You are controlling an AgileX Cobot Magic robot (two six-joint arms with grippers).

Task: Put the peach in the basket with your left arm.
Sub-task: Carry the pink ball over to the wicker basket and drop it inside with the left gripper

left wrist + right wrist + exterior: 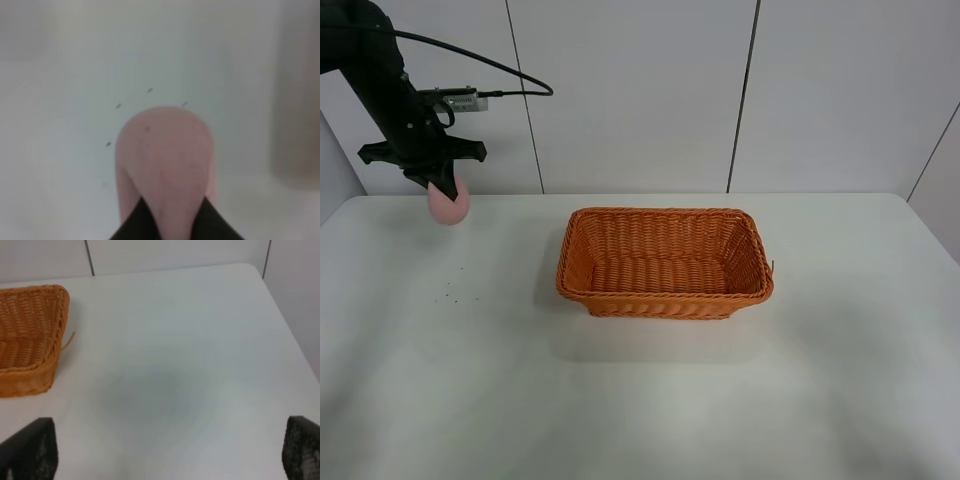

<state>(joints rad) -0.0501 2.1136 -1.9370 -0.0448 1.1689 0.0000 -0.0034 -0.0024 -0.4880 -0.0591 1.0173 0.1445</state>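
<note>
Over far-left table (640, 400) corner | peach (450, 203) clamped in left jaws, long axis near-vertical, rounded end down | right jaws spread

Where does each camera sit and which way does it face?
Exterior high: mounted high, looks down on table and basket; left arm shows, left end effector gripping the peach.
Left wrist: on that arm, looks along its fingers at the same peach.
Right wrist: on the other arm, faces the same basket's corner; open right end effector shows.

Pale pink peach (450, 204), orange woven basket (660, 303), white table (470, 390).
</note>
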